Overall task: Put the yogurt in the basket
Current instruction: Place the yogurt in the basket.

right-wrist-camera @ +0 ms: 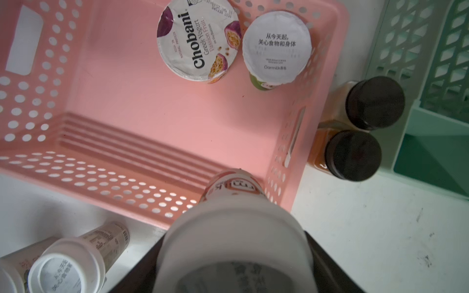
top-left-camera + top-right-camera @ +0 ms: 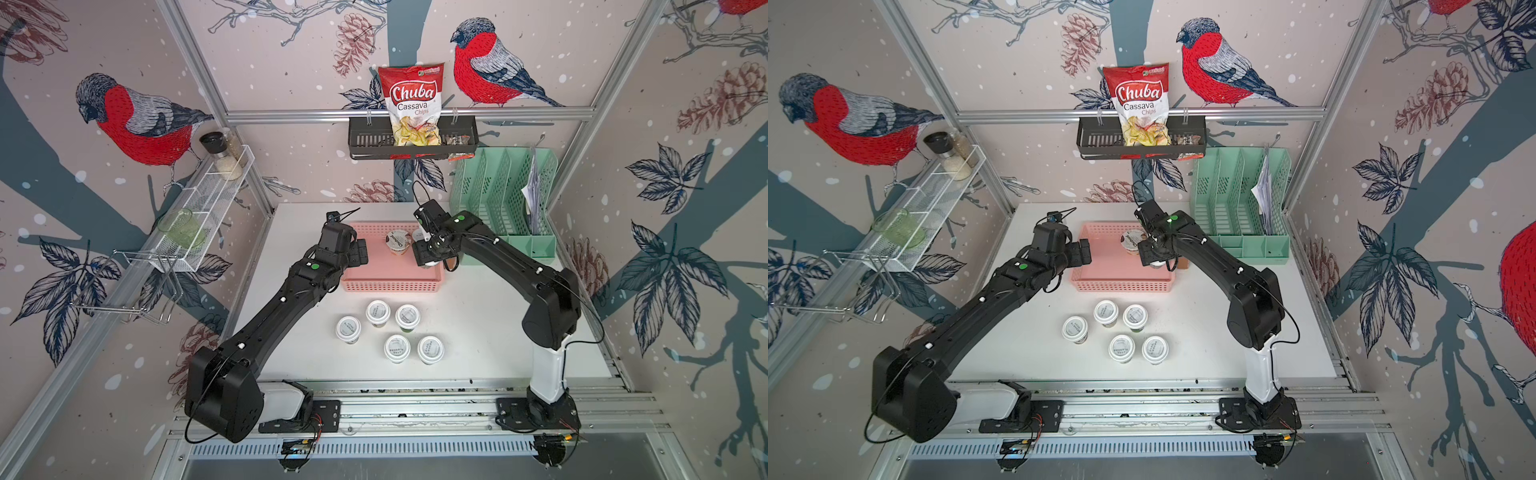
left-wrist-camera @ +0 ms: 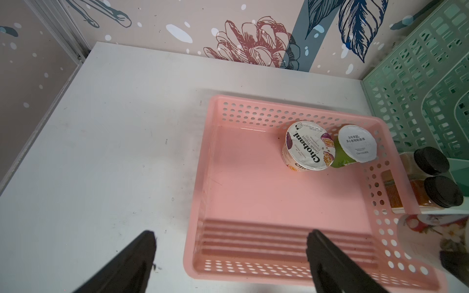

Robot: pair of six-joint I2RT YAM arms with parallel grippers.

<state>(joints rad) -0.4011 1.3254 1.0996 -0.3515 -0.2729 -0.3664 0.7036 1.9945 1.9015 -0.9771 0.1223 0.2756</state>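
The pink basket (image 2: 390,286) (image 2: 1121,286) (image 3: 253,266) (image 1: 101,177) sits mid-table. In its far right corner stand a Chobani yogurt (image 2: 398,240) (image 3: 308,148) (image 1: 198,43) and a white-lidded green cup (image 3: 356,144) (image 1: 276,48). My right gripper (image 2: 430,253) (image 1: 232,256) is shut on another white-lidded yogurt cup (image 1: 233,228), held upright over the basket's near right corner. Over the basket's left rim hangs my left gripper (image 2: 360,252) (image 3: 232,233), open and holding nothing. Several more yogurt cups (image 2: 397,348) (image 1: 66,271) stand on the table in front of the basket.
Two black-capped spice jars (image 1: 375,101) (image 1: 352,154) stand between the basket's right wall and the mint-green organiser (image 2: 503,199). A black rack (image 2: 365,137) with a chips bag hangs on the back wall. A white wire shelf (image 2: 203,208) runs along the left wall.
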